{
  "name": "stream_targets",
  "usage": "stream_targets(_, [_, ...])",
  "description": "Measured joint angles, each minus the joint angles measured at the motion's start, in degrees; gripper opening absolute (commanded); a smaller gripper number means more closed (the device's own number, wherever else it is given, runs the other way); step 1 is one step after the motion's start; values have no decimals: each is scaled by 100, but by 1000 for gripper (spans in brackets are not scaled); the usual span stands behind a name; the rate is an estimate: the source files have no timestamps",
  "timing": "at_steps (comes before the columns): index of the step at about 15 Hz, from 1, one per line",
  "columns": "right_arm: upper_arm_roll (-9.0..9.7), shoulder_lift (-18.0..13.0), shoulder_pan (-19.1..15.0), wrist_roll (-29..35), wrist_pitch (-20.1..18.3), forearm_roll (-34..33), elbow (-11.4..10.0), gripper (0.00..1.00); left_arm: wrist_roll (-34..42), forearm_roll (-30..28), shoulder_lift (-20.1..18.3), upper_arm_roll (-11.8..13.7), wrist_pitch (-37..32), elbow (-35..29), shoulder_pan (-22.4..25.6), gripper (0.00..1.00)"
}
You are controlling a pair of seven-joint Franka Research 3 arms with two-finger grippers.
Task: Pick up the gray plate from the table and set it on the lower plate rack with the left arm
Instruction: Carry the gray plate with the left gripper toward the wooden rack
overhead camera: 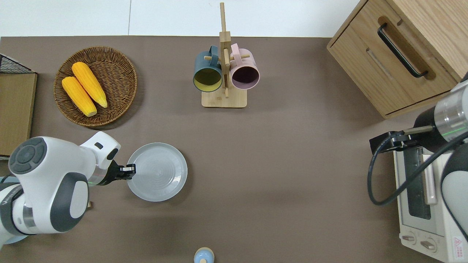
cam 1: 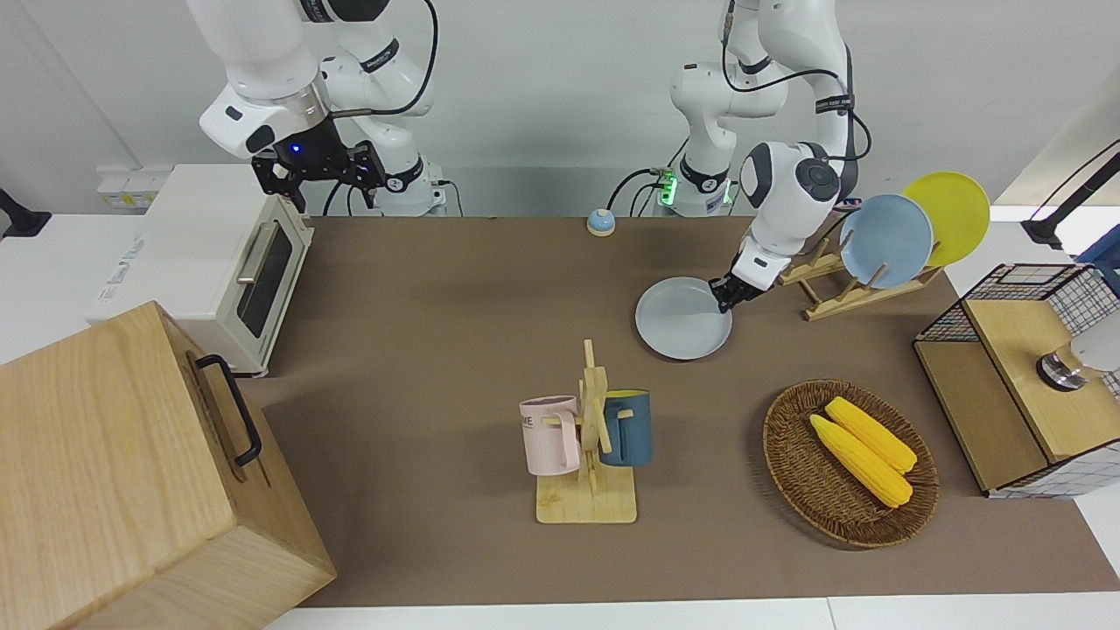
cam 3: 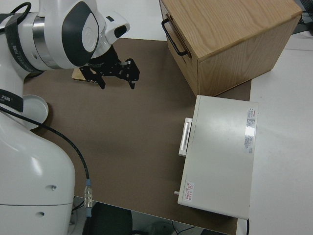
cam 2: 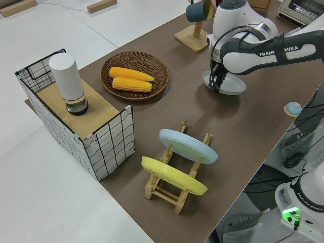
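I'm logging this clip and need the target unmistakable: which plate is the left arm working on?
Start at the wooden plate rack at the left arm's end of the table. Beside it, toward the middle, the gray plate is gripped at its rim by the left hand. Unlike the blue plate and yellow plate standing in the rack, it is pale gray.

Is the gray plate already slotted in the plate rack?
No, the gray plate lies over the table, gripped at its rim by the left gripper.
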Motion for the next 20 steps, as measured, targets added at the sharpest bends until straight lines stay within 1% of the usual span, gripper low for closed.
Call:
stream_targets(5, [0,0,0,0,0,0,0,983,0,183,-144,30,-1336,867,174,0])
stream_targets(10, [0,0,0,0,0,0,0,983,2,344,-305,59,-2235,1560,428,0])
stream_targets(14, [0,0,0,0,0,0,0,983,12,383,-454,77,-2774,2083,639,0])
stream_targets(16, [0,0,0,0,0,0,0,983,12,656,-512,76,-2932,2220,644,0])
stream_targets(20, [0,0,0,0,0,0,0,983,15,1553,-598,53,-3097,2351,644,0])
